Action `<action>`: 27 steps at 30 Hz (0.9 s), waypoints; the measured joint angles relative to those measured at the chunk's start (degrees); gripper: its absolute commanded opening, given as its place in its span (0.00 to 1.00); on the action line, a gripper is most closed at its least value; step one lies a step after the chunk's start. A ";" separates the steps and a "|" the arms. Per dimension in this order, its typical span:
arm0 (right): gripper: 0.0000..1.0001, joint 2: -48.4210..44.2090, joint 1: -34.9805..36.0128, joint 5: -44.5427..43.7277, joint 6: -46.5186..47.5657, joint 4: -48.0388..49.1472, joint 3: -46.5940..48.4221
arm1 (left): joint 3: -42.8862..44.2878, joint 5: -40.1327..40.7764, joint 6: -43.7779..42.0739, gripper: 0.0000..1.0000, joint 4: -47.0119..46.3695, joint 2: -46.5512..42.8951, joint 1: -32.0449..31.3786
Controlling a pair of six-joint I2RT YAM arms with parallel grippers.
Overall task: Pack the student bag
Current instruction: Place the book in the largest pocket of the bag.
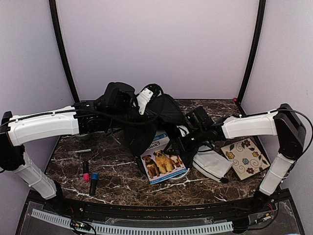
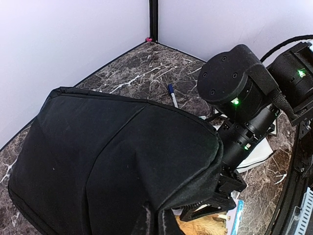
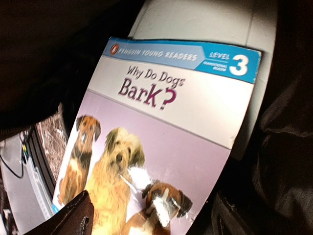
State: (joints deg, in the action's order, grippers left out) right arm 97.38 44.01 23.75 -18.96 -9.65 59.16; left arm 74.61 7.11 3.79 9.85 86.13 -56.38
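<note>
The black student bag hangs lifted at the table's middle and fills the left wrist view. My left gripper is on the bag's top, shut on its fabric, with its fingertips showing at the bottom of the left wrist view. The book "Why Do Dogs Bark?" lies at the bag's mouth, its top end under the fabric. My right gripper is open over the book's lower half, with one fingertip over the cover and the other off its right edge. It also shows in the left wrist view.
A white pouch lies right of the book. A floral card sits at the right. A pink marker, a blue marker and a pen lie at the left. A blue pen lies behind the bag.
</note>
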 measured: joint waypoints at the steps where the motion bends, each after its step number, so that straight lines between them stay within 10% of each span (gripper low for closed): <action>1: 0.79 -0.24 0.35 0.13 0.74 -0.09 -0.26 | 0.00 -0.02 0.24 0.00 -0.04 0.00 0.15; 27: 0.78 -9.46 4.52 -6.67 22.60 -15.10 2.58 | -0.02 -2.05 1.60 0.00 -2.67 0.00 1.60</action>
State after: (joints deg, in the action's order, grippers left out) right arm 87.92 48.53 17.08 3.64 -24.75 61.73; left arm 74.59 5.06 5.39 7.18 86.13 -54.78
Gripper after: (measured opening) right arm 0.780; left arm 0.034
